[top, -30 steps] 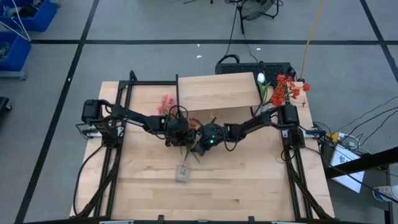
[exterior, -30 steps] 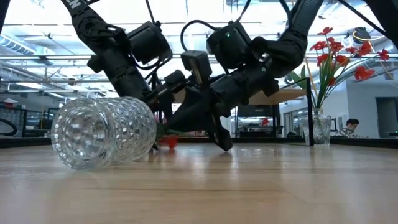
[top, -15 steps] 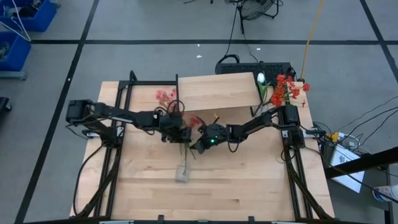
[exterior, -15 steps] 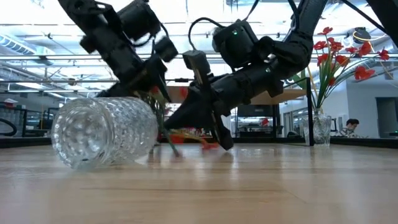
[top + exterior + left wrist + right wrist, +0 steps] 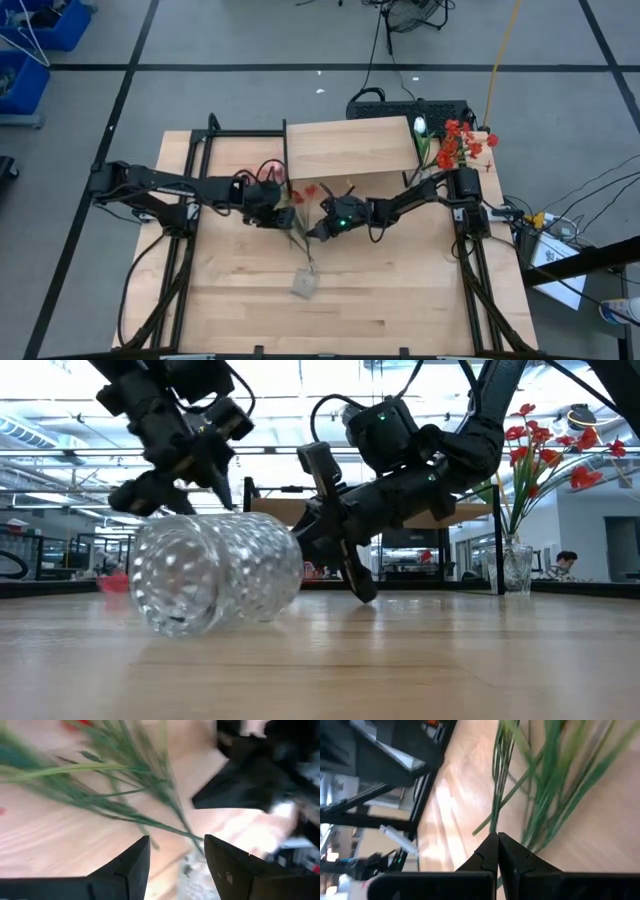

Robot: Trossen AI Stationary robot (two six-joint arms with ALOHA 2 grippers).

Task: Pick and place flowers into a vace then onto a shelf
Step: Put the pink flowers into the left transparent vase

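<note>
A clear studded glass vase lies on its side on the table, and it also shows in the low view. Green flower stems run from red blossoms down to the vase's mouth. My right gripper is shut at the stems, its fingertips a little above the tabletop. My left gripper is open just left of the blossoms, and the stems lie ahead of its fingers, untouched. The light-wood shelf stands behind. My right gripper pinches a thin green stem at its fingertips. The fingers slant down from the table's right side. The stems lie along the tabletop, their lower ends toward the vase. How many stems it has, I cannot tell.
A second glass vase with red flowers and a white tulip bud stands at the shelf's right end. Black frame rails run along the table's left and right sides. There is bare tabletop on the near side of the lying vase.
My left gripper has drawn back toward the table's left and far edges and risen, away from the vase. The lying vase has slid a little toward the right and near edges and turned its mouth. The blossoms have shifted toward the left. My right gripper has stayed in place.
</note>
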